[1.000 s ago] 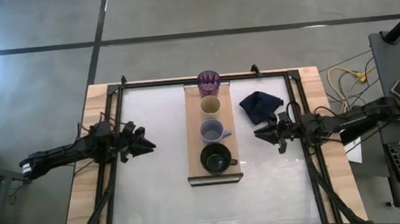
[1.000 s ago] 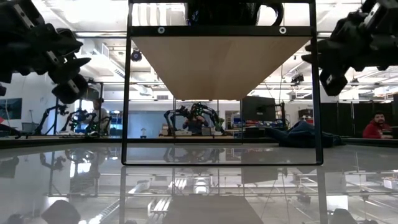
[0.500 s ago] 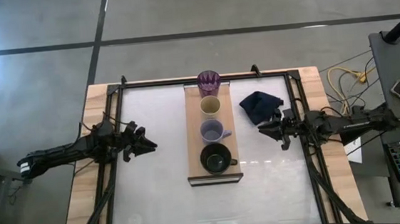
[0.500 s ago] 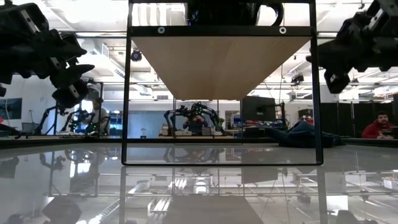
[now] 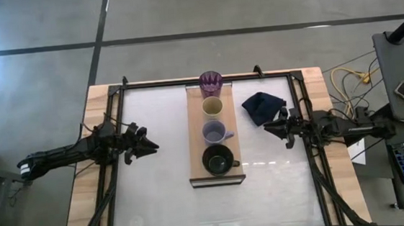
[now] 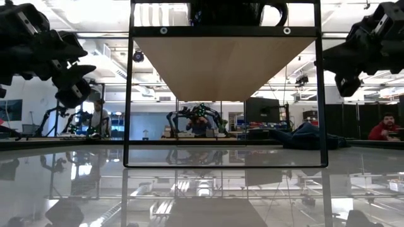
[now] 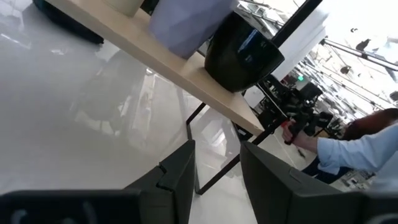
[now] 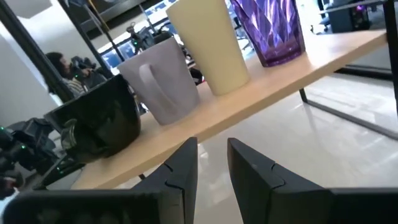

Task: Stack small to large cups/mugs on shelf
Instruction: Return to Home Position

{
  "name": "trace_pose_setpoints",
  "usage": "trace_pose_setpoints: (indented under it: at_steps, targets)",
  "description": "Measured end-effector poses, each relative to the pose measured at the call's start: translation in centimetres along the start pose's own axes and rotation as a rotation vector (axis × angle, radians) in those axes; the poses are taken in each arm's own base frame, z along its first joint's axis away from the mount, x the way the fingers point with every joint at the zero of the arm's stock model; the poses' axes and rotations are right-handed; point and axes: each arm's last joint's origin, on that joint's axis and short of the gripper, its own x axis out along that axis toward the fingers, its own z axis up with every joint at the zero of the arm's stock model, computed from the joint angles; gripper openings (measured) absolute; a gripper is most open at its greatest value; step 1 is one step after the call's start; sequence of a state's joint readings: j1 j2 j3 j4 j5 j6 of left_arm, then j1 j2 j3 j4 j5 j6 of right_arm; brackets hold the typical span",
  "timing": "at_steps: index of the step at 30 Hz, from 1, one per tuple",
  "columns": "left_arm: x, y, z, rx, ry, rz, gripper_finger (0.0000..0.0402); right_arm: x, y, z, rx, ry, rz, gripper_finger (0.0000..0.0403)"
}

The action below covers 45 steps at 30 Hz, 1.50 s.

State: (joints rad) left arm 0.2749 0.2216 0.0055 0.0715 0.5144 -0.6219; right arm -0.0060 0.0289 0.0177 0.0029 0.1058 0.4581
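Shelf (image 5: 196, 146) runs down centre frame in the high view, on the worktop (image 5: 158, 196). Along it we see the purple tumbler (image 5: 210, 83) at top, then beige cup (image 5: 212, 108), lavender mug (image 5: 214, 132), and black mug (image 5: 218, 159) lowest. Left gripper (image 5: 152, 145) at mid-left and right gripper (image 5: 265, 127) at mid-right hover apart from it, fingers slightly spread.

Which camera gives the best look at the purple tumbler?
The right wrist view: the tumbler stands close, side-on, facets clear, rim cut off. The high view shows only its top from above. The low and left wrist views miss it.
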Motion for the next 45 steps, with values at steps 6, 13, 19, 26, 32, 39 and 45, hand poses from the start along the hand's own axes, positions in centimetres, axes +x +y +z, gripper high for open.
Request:
trace_pose_setpoints:
  at_steps: [6, 13, 19, 26, 32, 39, 45]
  targets:
    - [0.04, 0.06, -0.04, -0.003, 0.006, 0.003, 0.0113, 0.09, -0.05, -0.09, 0.013, 0.011, -0.007, 0.0082]
    - [0.03, -0.06, 0.1, 0.005, -0.004, -0.009, 0.0113, 0.09, -0.05, -0.1, 0.011, 0.012, -0.007, 0.0082]
    - [0.05, -0.05, 0.1, 0.005, -0.004, -0.009, 0.0113, 0.09, -0.05, -0.1, 0.009, 0.012, -0.007, 0.0082]
    - [0.04, -0.1, 0.15, 0.009, -0.009, -0.013, 0.0113, 0.09, -0.05, -0.09, 0.008, 0.012, -0.007, 0.0082]
    - [0.04, -0.1, 0.15, 0.009, -0.009, -0.013, 0.0113, 0.09, -0.05, -0.09, 0.008, 0.012, -0.007, 0.0082]
    - [0.04, -0.1, 0.15, 0.009, -0.01, -0.013, 0.0113, 0.09, -0.05, -0.1, 0.008, 0.012, -0.007, 0.0082]
    - [0.04, -0.1, 0.15, 0.009, -0.01, -0.013, 0.0113, 0.09, -0.05, -0.1, 0.008, 0.012, -0.007, 0.0082]
